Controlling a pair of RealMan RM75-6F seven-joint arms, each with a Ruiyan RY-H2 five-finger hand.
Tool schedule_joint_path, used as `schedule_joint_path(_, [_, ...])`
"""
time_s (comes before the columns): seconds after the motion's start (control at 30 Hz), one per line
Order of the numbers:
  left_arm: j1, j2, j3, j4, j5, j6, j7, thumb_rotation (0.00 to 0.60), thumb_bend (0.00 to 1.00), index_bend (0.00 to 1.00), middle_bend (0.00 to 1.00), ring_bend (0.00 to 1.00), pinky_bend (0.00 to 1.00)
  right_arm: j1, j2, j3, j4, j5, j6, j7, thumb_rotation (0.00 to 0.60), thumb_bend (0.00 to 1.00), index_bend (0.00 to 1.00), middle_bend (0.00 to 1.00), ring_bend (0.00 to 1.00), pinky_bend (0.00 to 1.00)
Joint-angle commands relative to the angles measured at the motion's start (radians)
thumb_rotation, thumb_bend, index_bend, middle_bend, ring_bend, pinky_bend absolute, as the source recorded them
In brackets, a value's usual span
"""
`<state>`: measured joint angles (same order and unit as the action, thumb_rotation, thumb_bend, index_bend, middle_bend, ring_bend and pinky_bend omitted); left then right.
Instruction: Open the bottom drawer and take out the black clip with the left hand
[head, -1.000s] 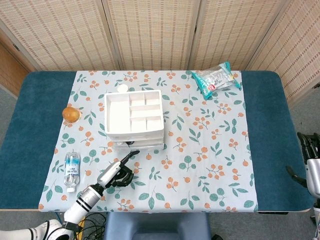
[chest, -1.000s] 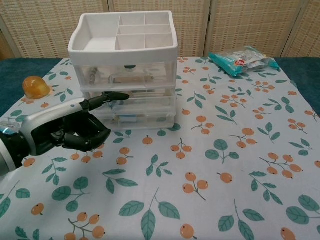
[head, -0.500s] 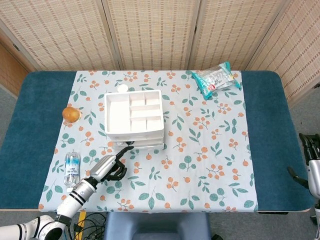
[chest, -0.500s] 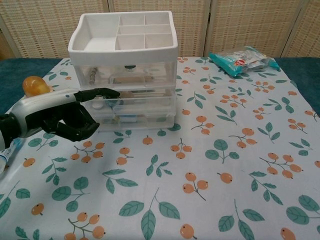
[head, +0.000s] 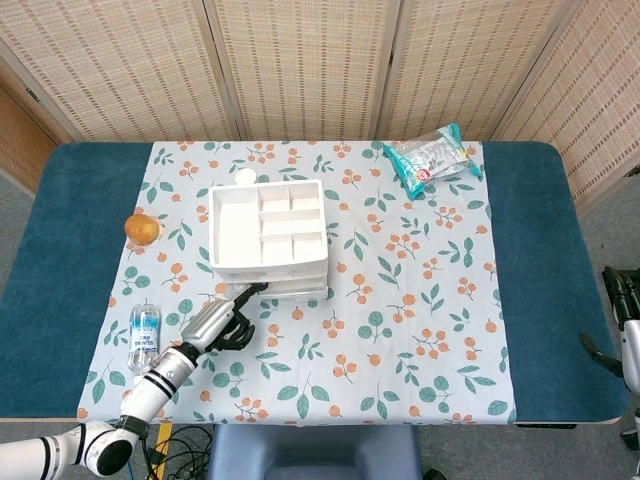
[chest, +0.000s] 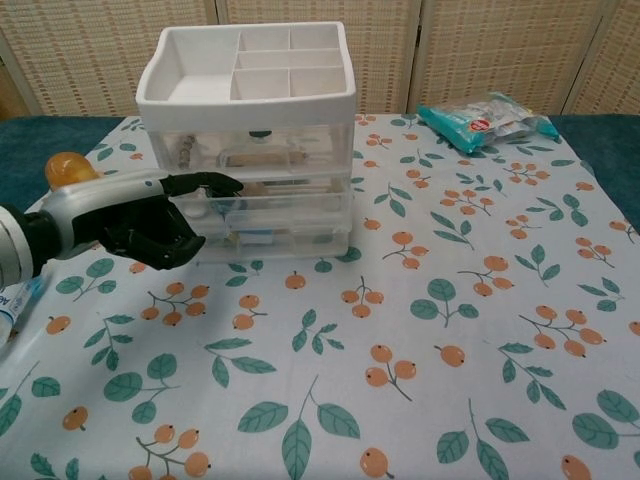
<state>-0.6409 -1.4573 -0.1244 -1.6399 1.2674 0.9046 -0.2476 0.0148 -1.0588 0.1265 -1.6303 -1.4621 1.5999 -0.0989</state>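
Note:
The white drawer unit with clear drawers stands left of centre on the flowered cloth; in the chest view its bottom drawer sits pushed in. I cannot make out the black clip through the drawer fronts. My left hand hovers at the unit's front left. One finger stretches out to the left part of the drawer fronts, about middle-drawer height, and the others curl in on nothing. The head view shows this left hand just in front of the unit. My right hand hangs off the table's right edge, fingers apart, holding nothing.
An orange ball lies left of the unit, and a water bottle lies beside my left forearm. A teal snack packet sits at the back right. A small white round thing is behind the unit.
My left hand has moved left and toward the drawers, its outstretched finger now at the left part of the drawer fronts. The drawers stay as they were. The right hand has barely moved.

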Motion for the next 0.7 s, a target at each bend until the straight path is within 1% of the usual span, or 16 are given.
schedule_joint_path(0.03, [-0.005, -0.003, -0.006, 0.003, -0.017, -0.003, 0.024, 0.6, 0.56, 0.09, 0.89, 1.0, 1.0, 0.001, -0.001, 0.0, 0.003, 0.002, -0.003, 0.003, 0.6, 0.24, 0.0, 0.13, 0.05, 0.0])
schedule_joint_path(0.2, [-0.012, -0.003, -0.01, 0.001, -0.037, -0.014, 0.051, 0.6, 0.56, 0.15, 0.9, 1.0, 1.0, 0.001, -0.001, 0.0, 0.006, 0.004, -0.007, 0.012, 0.6, 0.24, 0.0, 0.13, 0.05, 0.0])
schedule_joint_path(0.4, [-0.022, -0.005, -0.016, 0.006, -0.051, -0.029, 0.066, 0.6, 0.56, 0.19, 0.9, 1.0, 1.0, 0.0, -0.001, 0.0, 0.005, 0.006, -0.007, 0.016, 0.6, 0.24, 0.0, 0.13, 0.05, 0.0])
schedule_joint_path(0.53, [-0.022, 0.001, -0.016, 0.001, -0.042, -0.03, 0.059, 0.6, 0.56, 0.21, 0.9, 1.0, 1.0, 0.0, 0.001, 0.0, 0.001, 0.006, -0.008, 0.015, 0.6, 0.24, 0.0, 0.13, 0.05, 0.0])
schedule_joint_path(0.7, [-0.02, 0.015, -0.008, -0.008, -0.02, -0.034, 0.046, 0.599, 0.56, 0.22, 0.9, 1.0, 1.0, 0.0, 0.003, 0.0, -0.005, 0.004, -0.007, 0.012, 0.6, 0.24, 0.0, 0.13, 0.05, 0.0])
